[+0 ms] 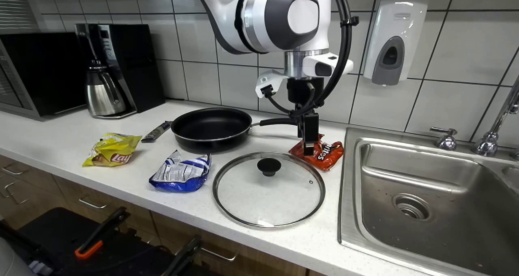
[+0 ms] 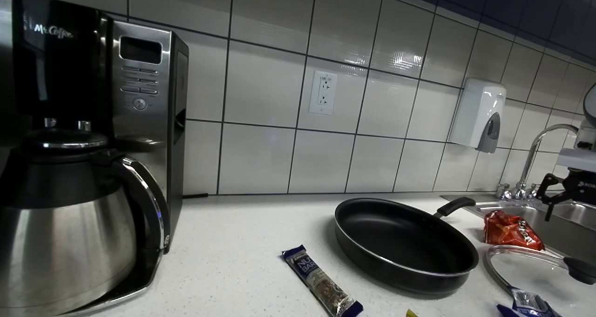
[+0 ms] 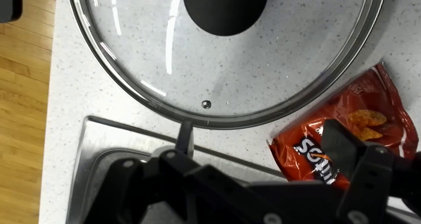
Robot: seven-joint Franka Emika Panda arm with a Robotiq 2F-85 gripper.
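My gripper (image 1: 309, 145) points down above the counter, and it is open and empty. In the wrist view its two fingers (image 3: 258, 127) stand wide apart, one over the sink edge and one over the red Doritos bag (image 3: 309, 151). The Doritos bag also shows in both exterior views (image 1: 320, 152) (image 2: 510, 231). A glass lid (image 1: 259, 199) with a black knob (image 1: 269, 165) lies flat beside the bag. The lid's rim passes just ahead of the fingers in the wrist view (image 3: 227, 122). A black frying pan (image 1: 211, 126) sits behind the lid, its handle extending behind the gripper.
A blue-and-white bag (image 1: 182, 172), a yellow Lay's bag (image 1: 112, 149) and a nut bar (image 2: 321, 282) lie left of the lid and pan. A steel sink (image 1: 405, 174) with a faucet (image 1: 488, 144) is at right. A coffee maker (image 1: 121, 61) and wall soap dispenser (image 1: 397, 37) stand behind.
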